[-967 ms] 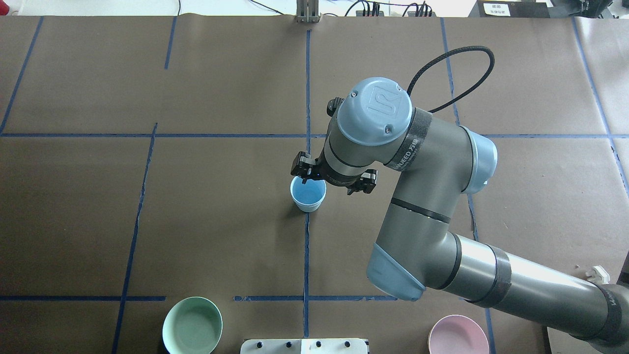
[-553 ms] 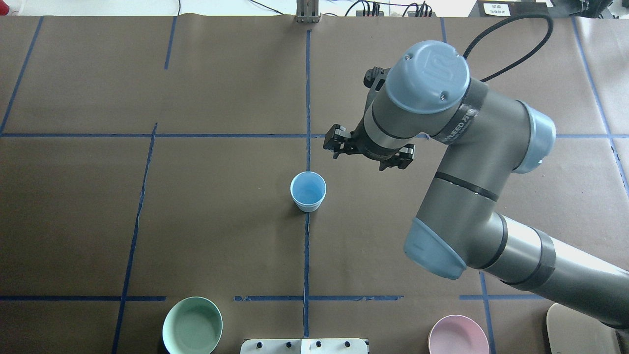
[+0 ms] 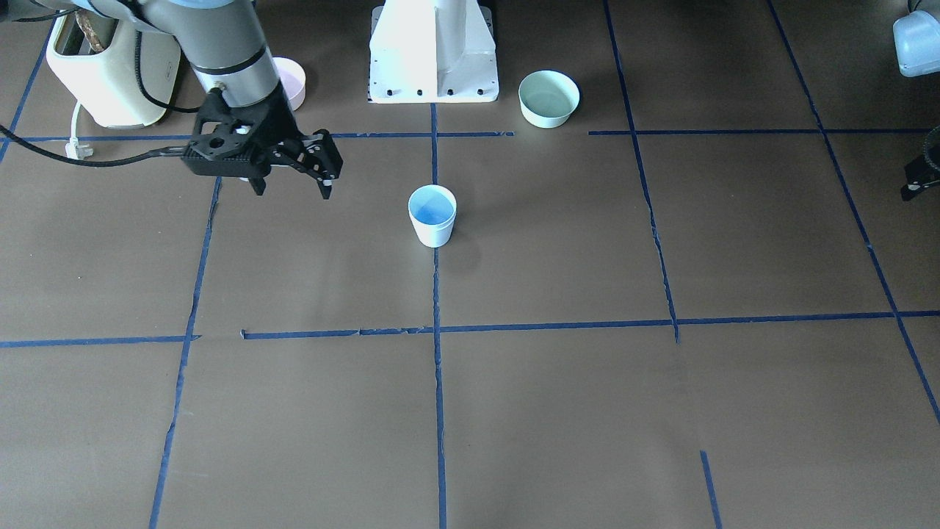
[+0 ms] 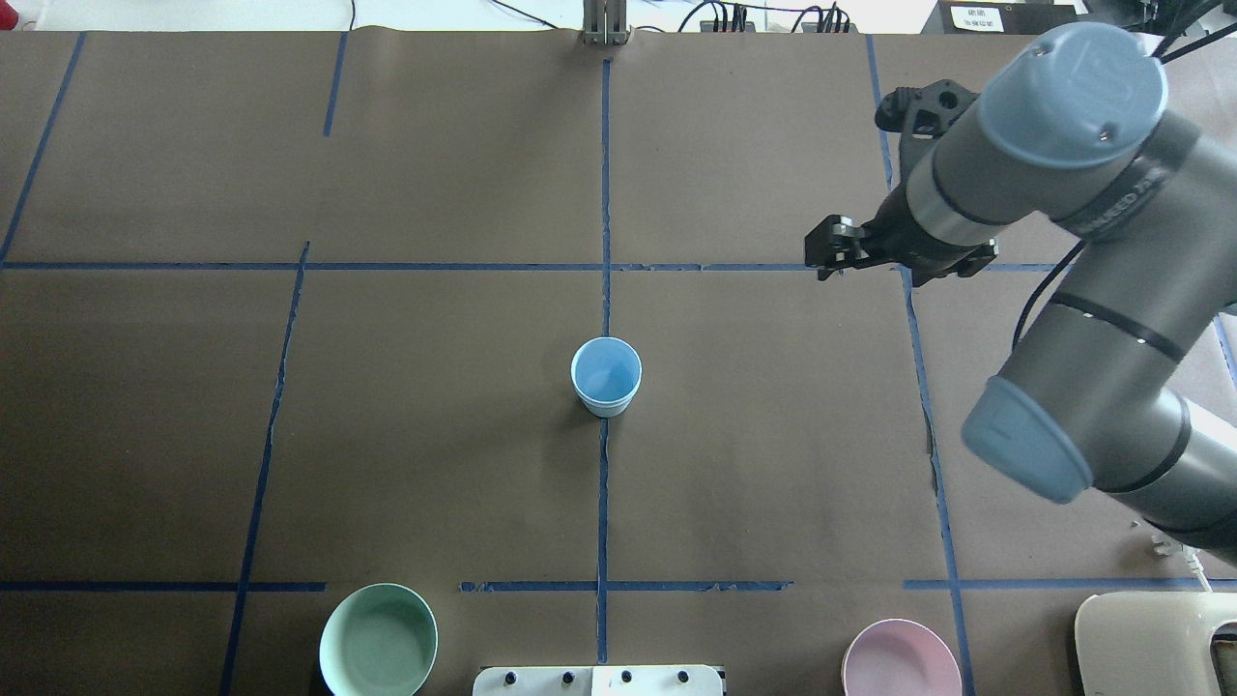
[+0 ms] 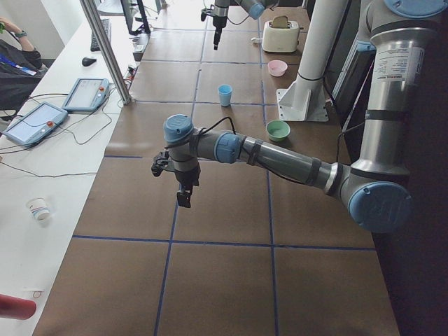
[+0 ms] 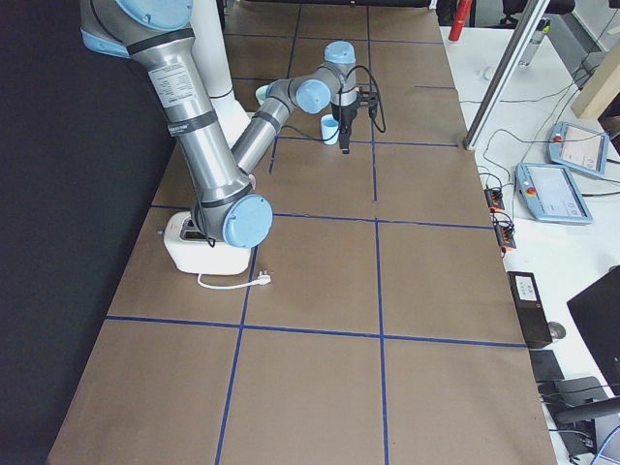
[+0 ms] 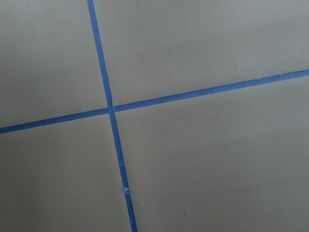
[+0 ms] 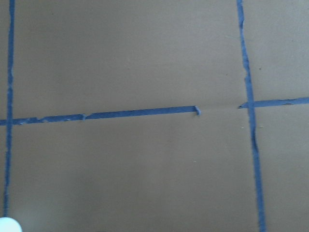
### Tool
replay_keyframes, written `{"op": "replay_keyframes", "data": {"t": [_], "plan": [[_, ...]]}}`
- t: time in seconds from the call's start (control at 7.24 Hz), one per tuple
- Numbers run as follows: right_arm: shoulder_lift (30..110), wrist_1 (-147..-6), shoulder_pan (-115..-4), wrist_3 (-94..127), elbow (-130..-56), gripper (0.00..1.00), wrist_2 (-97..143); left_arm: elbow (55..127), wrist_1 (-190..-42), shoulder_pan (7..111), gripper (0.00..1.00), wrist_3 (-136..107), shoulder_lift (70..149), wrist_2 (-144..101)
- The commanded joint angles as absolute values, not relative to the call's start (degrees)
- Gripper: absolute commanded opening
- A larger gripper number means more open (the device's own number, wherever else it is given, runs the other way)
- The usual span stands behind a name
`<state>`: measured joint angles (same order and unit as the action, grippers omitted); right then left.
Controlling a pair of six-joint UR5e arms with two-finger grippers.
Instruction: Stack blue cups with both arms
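brown taped table, blue cup upright, right gripper spread apart, empty, left gripper spread unclear

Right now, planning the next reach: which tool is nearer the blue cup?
Right. The right tool hangs open to the right of the blue cup; the left tool is much farther, off its left side.

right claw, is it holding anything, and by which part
Nothing. The right claw is open and empty, apart from the blue cup.
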<state>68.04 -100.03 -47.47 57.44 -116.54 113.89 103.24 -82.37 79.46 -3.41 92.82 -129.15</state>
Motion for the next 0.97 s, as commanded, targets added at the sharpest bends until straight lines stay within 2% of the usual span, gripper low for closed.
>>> {"op": "replay_keyframes", "data": {"t": [0.0,0.14,0.41,0.83], "plan": [[78.2,-99.4,-59.7,38.1,-116.0,1.00,121.6,99.2,-82.4,82.3,1.00,-1.2,92.7,-132.8],[80.5,-98.8,-65.3,28.7,-112.9,1.00,126.6,94.4,-82.4,85.7,1.00,4.3,92.8,-135.0],[84.4,-96.2,-73.4,15.7,-106.9,1.00,134.0,89.9,-82.4,89.7,1.00,10.2,92.9,-135.2],[89.0,-82.1,-83.6,3.1,-91.9,1.00,140.7,89.7,-81.5,91.0,1.00,9.6,92.9,-135.3]]}}
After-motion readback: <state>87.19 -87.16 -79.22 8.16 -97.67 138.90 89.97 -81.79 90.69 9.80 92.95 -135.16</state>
